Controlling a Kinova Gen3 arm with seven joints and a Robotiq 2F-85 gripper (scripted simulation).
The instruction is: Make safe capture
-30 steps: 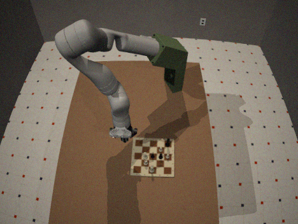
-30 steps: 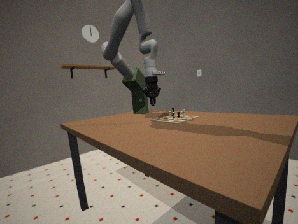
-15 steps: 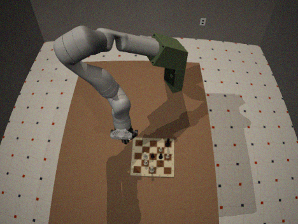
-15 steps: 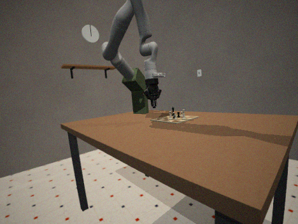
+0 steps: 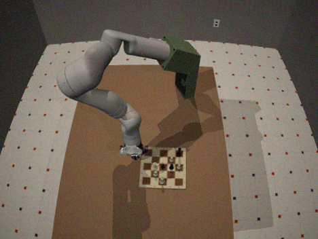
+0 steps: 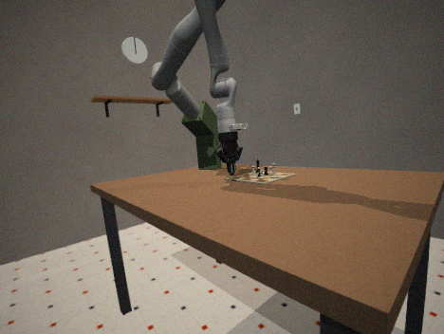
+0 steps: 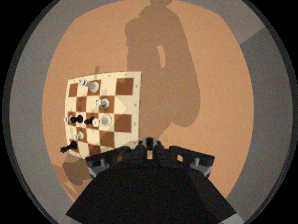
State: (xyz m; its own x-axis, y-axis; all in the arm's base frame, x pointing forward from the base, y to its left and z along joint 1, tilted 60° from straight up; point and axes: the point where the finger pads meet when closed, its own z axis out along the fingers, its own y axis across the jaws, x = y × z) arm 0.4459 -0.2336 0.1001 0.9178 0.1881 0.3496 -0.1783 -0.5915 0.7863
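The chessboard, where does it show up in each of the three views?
Top: chessboard lower centre, just right of the hand.
Exterior: thin slab mid-frame on the table's far side.
Wrist: left of centre, above the hand's dark body.
Shared landmark: the brown table.

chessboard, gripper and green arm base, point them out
checkered brown and cream chessboard [image 5: 180, 182], top view, a near corner square
black gripper [image 6: 231, 170], exterior view, between its fingers
green box-shaped arm base [image 5: 181, 61], top view, its upper face

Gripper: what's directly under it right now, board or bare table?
Bare table, beside the chessboard and off its edge. The gripper hangs low there, shut on a dark piece. Whether the piece's base touches the wood cannot be seen; the fingers cover it.
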